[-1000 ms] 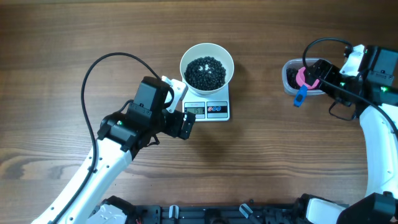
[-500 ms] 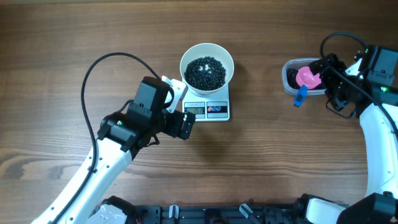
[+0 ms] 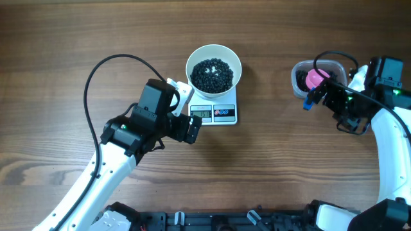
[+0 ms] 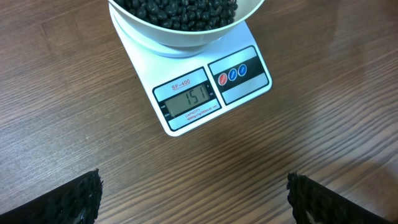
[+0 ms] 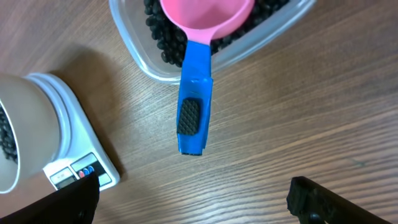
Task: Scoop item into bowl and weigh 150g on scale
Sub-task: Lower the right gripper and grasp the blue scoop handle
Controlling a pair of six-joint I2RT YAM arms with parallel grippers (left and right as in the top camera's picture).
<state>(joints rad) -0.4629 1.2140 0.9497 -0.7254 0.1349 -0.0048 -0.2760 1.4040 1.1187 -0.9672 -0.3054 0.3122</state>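
- Spanning every view, the wooden counter (image 3: 64, 38) carries everything.
- Of the 2 arms, the left claw (image 4: 199, 205) hovers spread wide and empty just in front of the display edge of the scale (image 3: 215, 113). The right claw (image 5: 199, 202) hangs equally spread near the scoop's handle, touching nothing.
- The scale sits mid-counter and its display reads 151, so the weighing looks essentially done.
- The white bowl (image 3: 194, 61) stands on the scale. It is smooth-walled and loaded, and any nudge would probably upset the reading.
- The clear tub (image 3: 297, 80) sits well to the right and holds more beans.
- The scoop (image 5: 196, 93) rests with its pink cup in the tub and its blue handle jutting over the rim. It looks like stiff, light plastic, and the ribbed black pad on the handle seems the place to pinch.
- The beans (image 3: 213, 74) lie heaped in the bowl. They are tiny, hard and round, so they would likely roll and scatter if spilled.
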